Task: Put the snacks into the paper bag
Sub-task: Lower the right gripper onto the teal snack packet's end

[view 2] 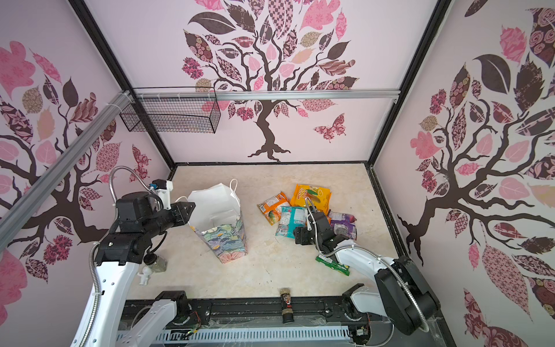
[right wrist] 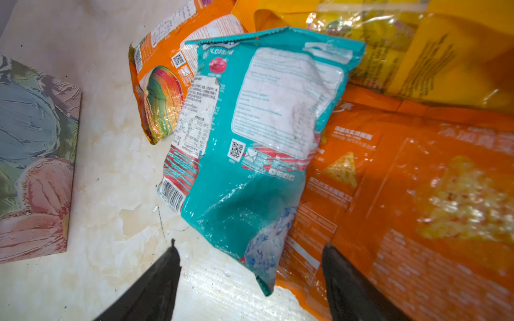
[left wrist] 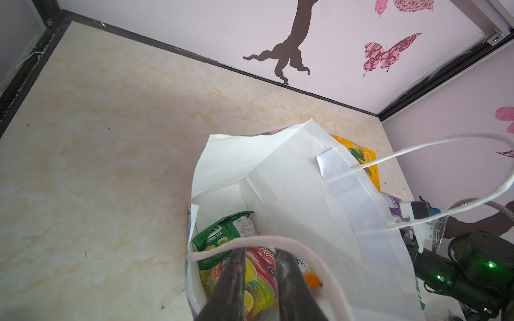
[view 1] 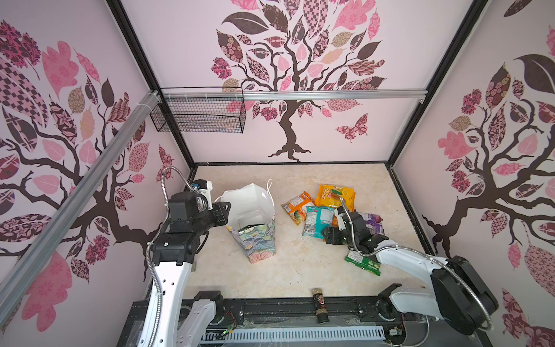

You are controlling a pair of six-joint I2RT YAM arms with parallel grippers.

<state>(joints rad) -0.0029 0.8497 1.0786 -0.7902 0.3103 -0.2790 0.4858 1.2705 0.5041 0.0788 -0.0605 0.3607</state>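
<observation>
Left gripper (left wrist: pixel 260 250) — jaws narrow, at paper bag (left wrist: pixel 292 194) rim; hold unclear. Right gripper (right wrist: pixel 250 243) — jaws wide, straddling teal packet (right wrist: pixel 250 139).

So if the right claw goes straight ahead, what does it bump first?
Most likely the teal packet: its nearest corner lies just ahead of the right gripper, between its open fingers.

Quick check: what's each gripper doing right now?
Left gripper: nearly closed at the paper bag rim; grip cannot be told.
Right gripper: open, either side of the teal packet.
</observation>
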